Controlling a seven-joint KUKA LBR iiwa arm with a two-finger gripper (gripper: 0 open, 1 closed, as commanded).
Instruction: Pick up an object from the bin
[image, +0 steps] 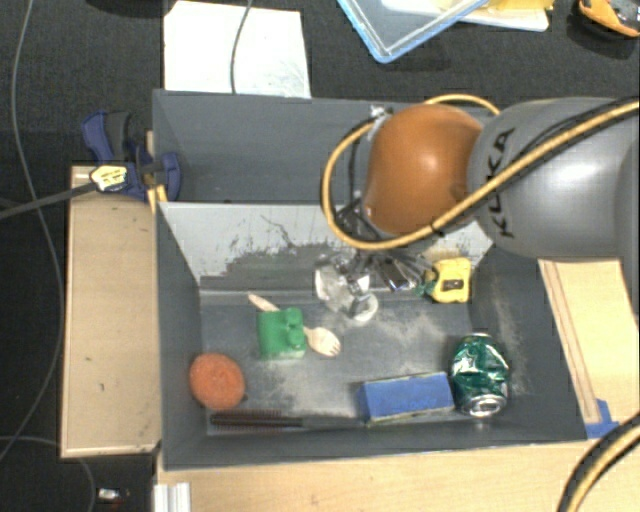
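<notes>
The end effector (378, 270) is hanging low over the back-centre floor of the bin (250, 250). The orange cover (420, 165) is hiding its mechanism, so whether it is open, closed or holding anything cannot be told. A clear, glassy item (342, 288) is lying directly beneath it and is judged the likeliest pick. A tape measure (449, 282) is sitting just beside, toward the right wall. The green block (281, 334), spoon (322, 343), blue block (405, 396), can (478, 372) and ball (217, 380) are lying nearer the front edge, leaving working clearance.

Probably a robotics lab (KUKA arm (560, 190) over 1 grey bin (250, 150)).
</notes>
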